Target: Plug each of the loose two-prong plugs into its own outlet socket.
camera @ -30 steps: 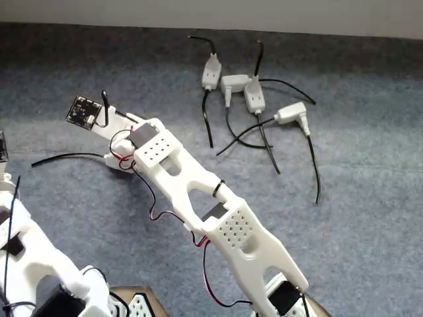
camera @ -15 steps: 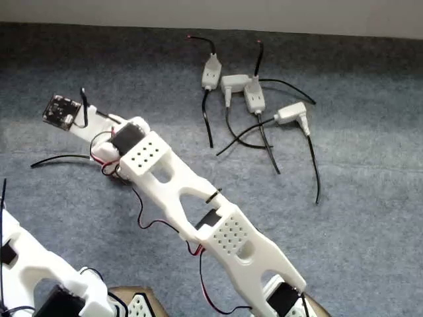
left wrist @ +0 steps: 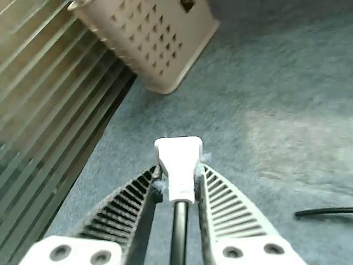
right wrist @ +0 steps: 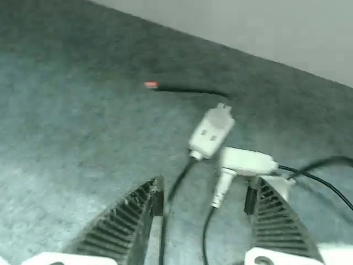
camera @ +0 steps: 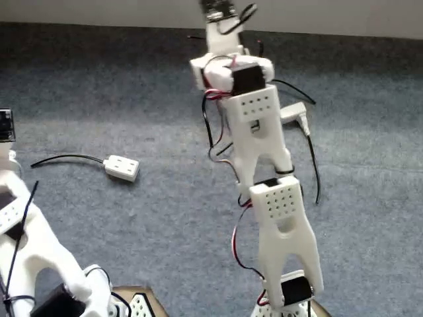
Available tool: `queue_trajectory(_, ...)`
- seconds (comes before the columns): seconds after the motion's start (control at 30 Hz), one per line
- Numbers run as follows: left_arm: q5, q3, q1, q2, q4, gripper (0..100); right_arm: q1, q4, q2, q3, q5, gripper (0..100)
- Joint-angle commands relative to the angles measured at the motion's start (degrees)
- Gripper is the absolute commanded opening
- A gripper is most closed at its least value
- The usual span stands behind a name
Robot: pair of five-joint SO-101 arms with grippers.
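My left gripper (left wrist: 177, 182) is shut on a white two-prong plug (left wrist: 177, 165), its prongs pointing away over the blue carpet and its black cord running back between the fingers. A white outlet socket (camera: 121, 167) with a black cord lies alone on the carpet at the left. My right arm (camera: 254, 119) stretches to the far middle of the carpet. There my right gripper (right wrist: 205, 190) hangs open above a white socket (right wrist: 211, 132) and a white plug (right wrist: 242, 163). Another white plug (camera: 294, 113) lies just right of that arm.
A beige perforated basket (left wrist: 149, 38) stands on the carpet ahead of the left gripper, beside a slatted wall (left wrist: 44, 110). Loose black cords (camera: 312, 162) trail around the far group. A red-tipped cord (right wrist: 150, 85) lies beyond the socket.
The right arm has swung from the left part of the carpet to the far middle. The white socket now lies uncovered where its gripper was.
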Motion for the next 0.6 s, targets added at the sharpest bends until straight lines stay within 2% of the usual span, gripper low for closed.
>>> queue_trajectory(0.0,0.4,-10.2,8.8,0.0,17.6,1,7.2,5.2,-2.1,-3.5,-6.8,24.1)
queue_trajectory(0.13,0.5,-18.1,16.3,0.0,36.1,1,12.0,10.8,1.2,-3.5,-14.9,24.1)
queue_trajectory(0.23,0.5,-23.8,20.6,0.0,45.7,1,14.5,12.5,4.7,-2.9,-20.0,24.1)
queue_trajectory(0.43,-0.1,-39.7,27.7,4.7,57.6,1,18.0,12.5,14.5,-3.5,-24.4,24.1)
queue_trajectory(0.57,-6.0,-53.3,32.6,17.2,66.2,1,19.7,12.4,18.4,-5.2,-27.5,24.1)
